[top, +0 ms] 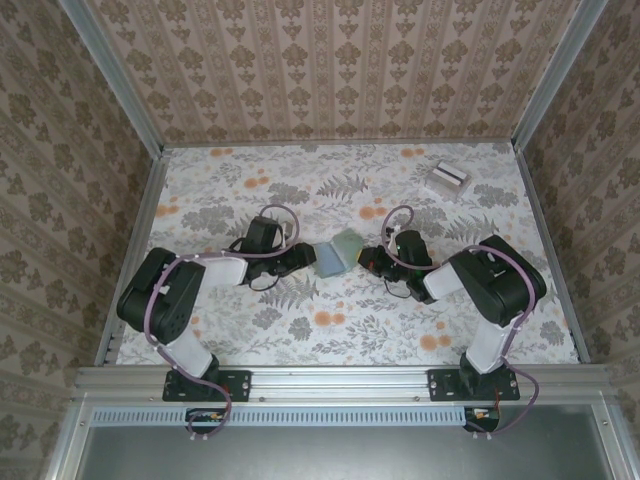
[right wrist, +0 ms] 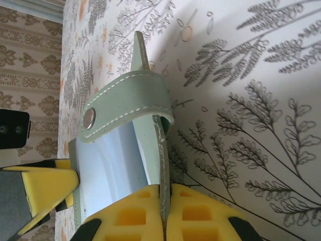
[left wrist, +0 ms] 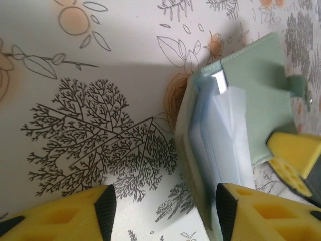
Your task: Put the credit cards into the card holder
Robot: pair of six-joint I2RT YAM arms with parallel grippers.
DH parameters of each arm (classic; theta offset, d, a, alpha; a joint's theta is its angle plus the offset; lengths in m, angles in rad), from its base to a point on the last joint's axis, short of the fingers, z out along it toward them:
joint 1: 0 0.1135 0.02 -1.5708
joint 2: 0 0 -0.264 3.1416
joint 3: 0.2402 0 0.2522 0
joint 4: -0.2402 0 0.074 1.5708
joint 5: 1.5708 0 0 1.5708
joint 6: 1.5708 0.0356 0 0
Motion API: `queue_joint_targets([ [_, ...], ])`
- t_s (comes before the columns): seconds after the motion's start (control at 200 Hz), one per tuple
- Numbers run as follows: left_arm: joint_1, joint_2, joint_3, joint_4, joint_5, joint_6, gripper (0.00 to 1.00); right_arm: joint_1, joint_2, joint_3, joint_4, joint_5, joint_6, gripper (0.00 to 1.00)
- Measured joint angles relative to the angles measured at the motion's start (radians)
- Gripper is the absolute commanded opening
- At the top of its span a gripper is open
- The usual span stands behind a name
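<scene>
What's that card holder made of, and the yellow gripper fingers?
Card holder: matte grey-green leather or faux leather, judging by white edge stitching; its snap looks shiny metal, inner sleeves glossy clear plastic. Yellow fingers: matte, probably moulded or printed plastic, with hollow cells.

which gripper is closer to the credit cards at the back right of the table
Right. The right gripper, clamped on the card holder at mid-table, is on the side facing the credit cards toward the far right; the left gripper is on the holder's other side, farther away.

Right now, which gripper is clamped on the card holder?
The right gripper: shut on one cover of the card holder. The left gripper stands about half open at its edge.
</scene>
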Motion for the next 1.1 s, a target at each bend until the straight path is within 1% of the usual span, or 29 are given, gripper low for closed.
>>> queue_joint_targets([
  [0.035, 0.000, 0.011, 0.000, 0.018, 0.003, -0.012, 0.38, 0.000, 0.002, -0.002, 0.000, 0.000, 0.005, 0.00],
  [0.08, 0.001, 0.026, 0.000, 0.035, 0.006, -0.013, 0.28, 0.000, 0.002, -0.004, -0.001, 0.000, 0.011, 0.00],
  [0.14, 0.001, 0.036, 0.000, 0.045, 0.012, -0.029, 0.19, 0.000, 0.002, -0.005, -0.001, -0.001, 0.017, 0.01],
  [0.22, 0.001, 0.039, 0.000, 0.050, 0.023, -0.030, 0.00, 0.000, 0.004, -0.005, -0.003, -0.002, 0.021, 0.04],
  [0.33, 0.002, 0.037, 0.000, 0.062, 0.032, -0.032, 0.00, -0.005, 0.004, -0.005, -0.016, -0.002, 0.020, 0.15],
  [0.365, 0.001, 0.033, 0.000, 0.062, 0.035, -0.032, 0.00, -0.005, 0.004, -0.005, -0.024, -0.003, 0.015, 0.22],
  [0.43, 0.001, 0.014, 0.000, 0.055, 0.037, -0.031, 0.00, -0.005, -0.011, 0.003, -0.051, -0.008, -0.009, 0.30],
  [0.51, 0.000, -0.026, 0.000, 0.024, 0.037, -0.022, 0.00, -0.004, -0.057, 0.026, -0.151, 0.000, -0.064, 0.46],
  [0.6, 0.000, -0.068, 0.010, -0.028, 0.038, -0.006, 0.00, -0.002, -0.130, 0.061, -0.306, 0.032, -0.159, 0.52],
  [0.675, 0.000, -0.083, 0.029, -0.073, 0.041, 0.007, 0.00, -0.005, -0.204, 0.093, -0.450, 0.072, -0.253, 0.54],
  [0.745, 0.001, -0.090, 0.051, -0.124, 0.049, 0.023, 0.00, -0.011, -0.252, 0.117, -0.547, 0.100, -0.323, 0.55],
  [0.85, 0.001, -0.090, 0.081, -0.197, 0.056, 0.045, 0.00, -0.015, -0.303, 0.143, -0.673, 0.099, -0.427, 0.54],
  [0.925, 0.000, -0.090, 0.098, -0.234, 0.061, 0.055, 0.00, -0.001, -0.320, 0.187, -0.791, 0.089, -0.503, 0.48],
  [1.005, 0.000, -0.091, 0.109, -0.261, 0.069, 0.063, 0.00, 0.051, -0.319, 0.271, -0.922, 0.079, -0.581, 0.39],
  [1.05, 0.000, -0.091, 0.113, -0.270, 0.076, 0.066, 0.00, 0.079, -0.319, 0.316, -0.964, 0.063, -0.601, 0.36],
  [1.1, 0.000, -0.091, 0.117, -0.278, 0.084, 0.069, 0.00, 0.106, -0.315, 0.356, -0.986, 0.033, -0.613, 0.36],
])
